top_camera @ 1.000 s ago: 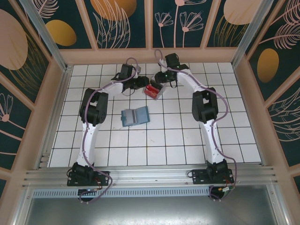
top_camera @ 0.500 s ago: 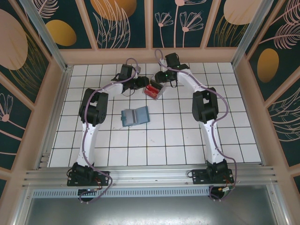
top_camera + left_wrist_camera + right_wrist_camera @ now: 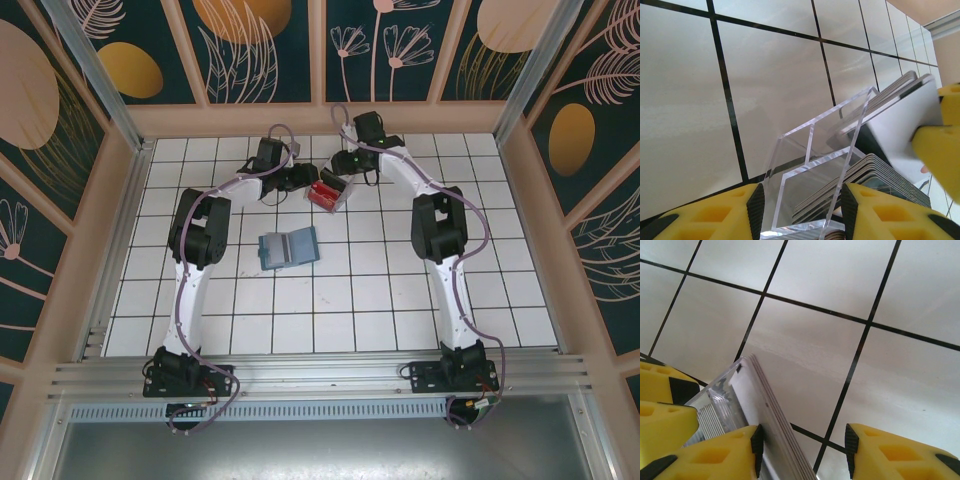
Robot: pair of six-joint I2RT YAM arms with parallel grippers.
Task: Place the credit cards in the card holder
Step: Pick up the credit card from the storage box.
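Barely shifted from a second ago: the credit cards [image 3: 321, 192] sit in the clear plastic tray [image 3: 337, 198], and the card holder [image 3: 288, 247] lies where it did.

Red from overhead, the cards stand on edge in stacked rows inside the tray. A few pale ones lean out of it, tilted, between the fingers of the right gripper [image 3: 802, 440], which stand apart with the cards' edges against one pad. The left gripper [image 3: 802, 202] is clamped across the tray's clear walls. Both meet at the tray, far middle of the white tiled table [image 3: 380, 290]. The holder lies open and flat nearer the arm bases, well apart from the tray. Whether its pockets hold anything is too small to tell.
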